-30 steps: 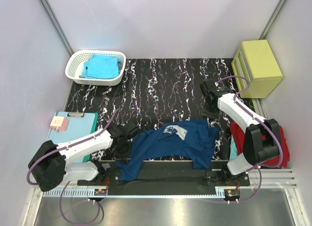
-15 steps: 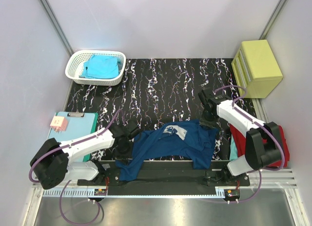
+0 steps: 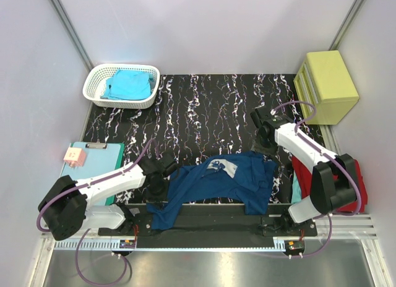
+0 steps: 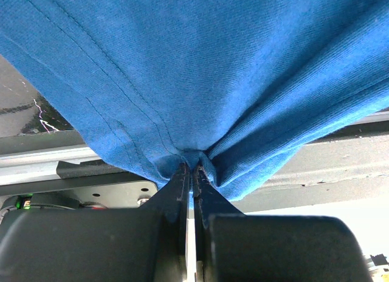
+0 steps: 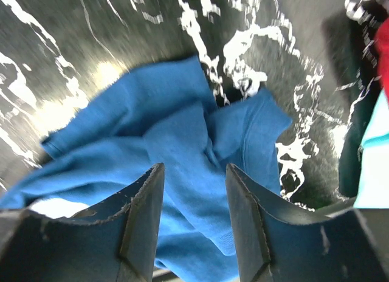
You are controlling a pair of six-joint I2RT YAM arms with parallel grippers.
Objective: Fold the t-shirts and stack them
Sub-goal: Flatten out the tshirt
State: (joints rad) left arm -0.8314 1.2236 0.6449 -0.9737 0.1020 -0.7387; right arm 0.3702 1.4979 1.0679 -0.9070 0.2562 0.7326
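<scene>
A navy blue t-shirt (image 3: 229,179) lies crumpled across the near edge of the marbled mat, its pale chest print (image 3: 224,166) facing up. My left gripper (image 3: 158,177) is shut on a bunched fold at the shirt's left end; in the left wrist view the cloth (image 4: 213,69) gathers into the closed tips of that gripper (image 4: 193,168). My right gripper (image 3: 263,137) hovers open just behind the shirt's far right corner. In the right wrist view this gripper (image 5: 194,172) has its fingers spread above the loose cloth (image 5: 182,142), holding nothing.
A white basket (image 3: 99,77) at the back left holds a turquoise t-shirt (image 3: 128,84). A red t-shirt (image 3: 357,191) lies at the right under the right arm. A teal clipboard (image 3: 93,163) lies at the left and a yellow box (image 3: 328,86) stands at the back right.
The right gripper's jaws have opened over the shirt's right corner. That arm dipped toward the shirt, then drew back a little. The left gripper has kept its grip in place.
</scene>
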